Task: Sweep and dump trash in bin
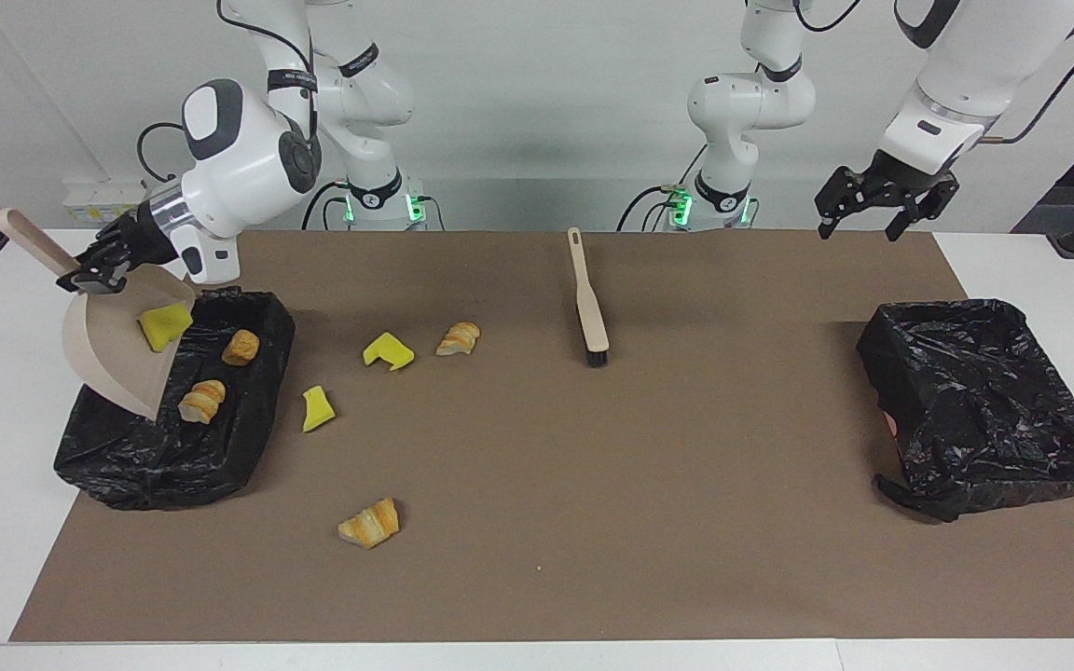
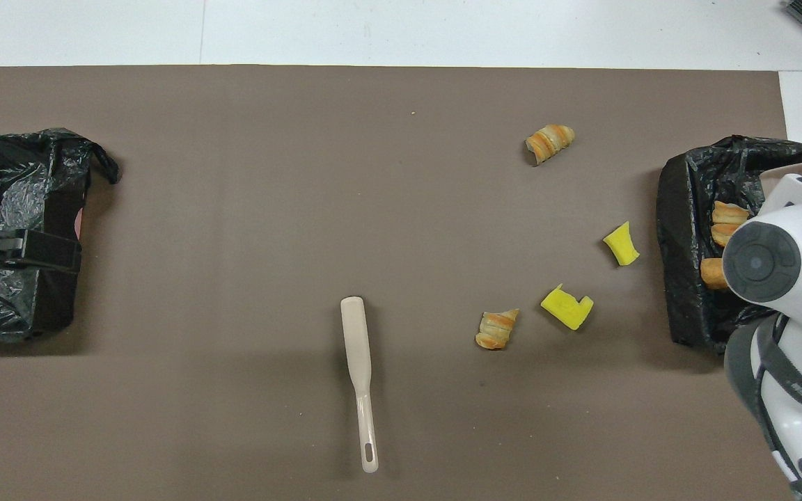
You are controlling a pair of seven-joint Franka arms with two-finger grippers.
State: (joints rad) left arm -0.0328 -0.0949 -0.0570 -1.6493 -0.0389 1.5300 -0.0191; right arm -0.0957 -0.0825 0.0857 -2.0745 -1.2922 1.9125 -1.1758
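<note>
Seven bits of trash in sight. Right gripper (image 1: 94,272) clamped tight on the beige handle of the dustpan (image 1: 113,359), fingers together around it, raised over the black-lined bin (image 1: 220,447) at the right arm's end of the table. Pan tilted steeply, mouth down toward the bin. One yellow sponge chunk (image 1: 164,324) rests in the pan near its upper edge, not yet in the bin.

Two bread pieces already inside that bin: a rounder brown one (image 1: 240,347) nearer the robots, a striped one (image 1: 202,401) just beside the pan's lower lip. From above, the right arm's body covers most of the pan and part of the bin.

Four bits lie on the brown mat (image 1: 593,559), all toward the right arm's end: a notched yellow chunk (image 1: 388,350) and a striped bread piece (image 1: 459,338) close together; a smaller yellow chunk (image 1: 317,408) just beside the bin's wall, apart from it; a striped bread piece (image 1: 369,523) alone, nearest the mat's edge away from the robots.

Left gripper (image 1: 887,200) hangs in the air with its jaws wide apart, holding nothing, touching nothing, over the second black-lined bin (image 1: 984,401) at the left arm's end. That arm waits.

Beige brush (image 1: 588,303) lies flat on the mat near its middle, handle toward the robots' edge, dark bristles pointing away, well apart from both grippers.
</note>
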